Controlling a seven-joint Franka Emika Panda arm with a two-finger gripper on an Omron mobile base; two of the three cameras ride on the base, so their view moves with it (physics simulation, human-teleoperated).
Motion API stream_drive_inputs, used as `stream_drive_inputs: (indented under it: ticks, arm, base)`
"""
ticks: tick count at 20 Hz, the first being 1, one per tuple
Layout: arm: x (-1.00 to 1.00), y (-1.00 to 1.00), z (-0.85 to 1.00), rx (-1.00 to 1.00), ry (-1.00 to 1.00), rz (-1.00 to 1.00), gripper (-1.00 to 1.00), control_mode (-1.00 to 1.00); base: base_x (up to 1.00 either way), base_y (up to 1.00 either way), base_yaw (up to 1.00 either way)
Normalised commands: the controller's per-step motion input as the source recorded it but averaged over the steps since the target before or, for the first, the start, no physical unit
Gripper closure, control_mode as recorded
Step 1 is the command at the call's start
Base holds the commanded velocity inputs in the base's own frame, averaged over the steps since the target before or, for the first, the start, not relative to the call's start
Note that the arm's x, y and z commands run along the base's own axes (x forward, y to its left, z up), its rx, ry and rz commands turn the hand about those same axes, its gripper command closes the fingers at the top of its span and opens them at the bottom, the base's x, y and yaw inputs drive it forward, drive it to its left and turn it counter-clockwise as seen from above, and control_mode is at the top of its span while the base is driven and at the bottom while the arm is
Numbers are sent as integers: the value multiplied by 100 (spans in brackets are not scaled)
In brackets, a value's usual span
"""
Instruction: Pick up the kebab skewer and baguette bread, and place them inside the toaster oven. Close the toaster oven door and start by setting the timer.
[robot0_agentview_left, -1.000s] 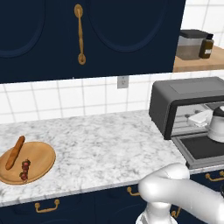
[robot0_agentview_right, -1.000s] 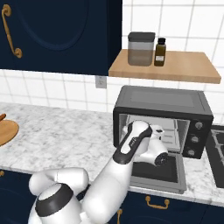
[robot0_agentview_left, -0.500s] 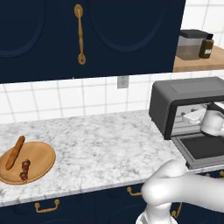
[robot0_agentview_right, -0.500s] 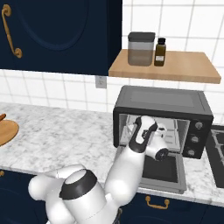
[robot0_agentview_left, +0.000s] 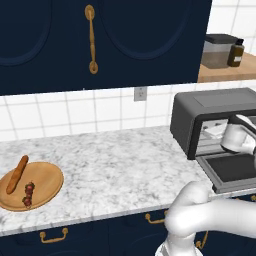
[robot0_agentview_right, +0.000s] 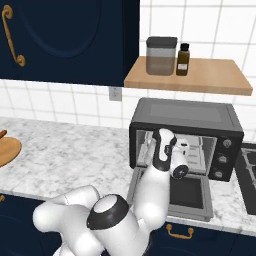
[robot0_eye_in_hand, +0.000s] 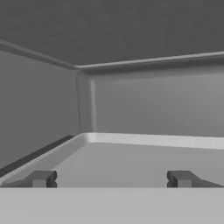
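Observation:
The toaster oven (robot0_agentview_left: 210, 116) (robot0_agentview_right: 186, 131) stands at the counter's right end with its door (robot0_agentview_left: 231, 171) (robot0_agentview_right: 176, 194) folded down flat. My arm's white hand (robot0_agentview_left: 234, 138) (robot0_agentview_right: 170, 155) reaches into the oven's mouth. In the hand view my gripper (robot0_eye_in_hand: 111, 179) is open inside the grey oven cavity, with nothing between its fingertips (robot0_eye_in_hand: 41, 178). Far to the left, the orange-brown baguette bread (robot0_agentview_left: 17, 174) and the kebab skewer (robot0_agentview_left: 28, 194) lie side by side on a round wooden plate (robot0_agentview_left: 47, 177) (robot0_agentview_right: 7, 150).
A wooden shelf (robot0_agentview_right: 190, 76) above the oven carries a grey lidded canister (robot0_agentview_right: 161, 56) and a brown bottle (robot0_agentview_right: 183, 59). Dark blue cabinets with brass handles (robot0_agentview_left: 91, 40) hang over the marble counter (robot0_agentview_left: 120, 165). A stove edge (robot0_agentview_right: 247, 170) sits right of the oven.
The hand has risen a little and pushed further into the oven's opening. The gripper stayed open. Plate, baguette and skewer have not moved.

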Motion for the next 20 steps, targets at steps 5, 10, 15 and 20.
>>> stream_drive_inputs:
  ticks: [5,10,15,20]
  arm:
    - [11,-23,-6,0,-7,0,-100,-100]
    - [16,-23,-28,0,0,0,-100,-100]
    - [-8,-30,-55,-1,10,0,-100,-100]
    - [-41,-36,-75,-5,18,1,-100,-100]
  base:
    - [0,0,0]
    - [0,0,0]
    - [0,0,0]
    - [0,0,0]
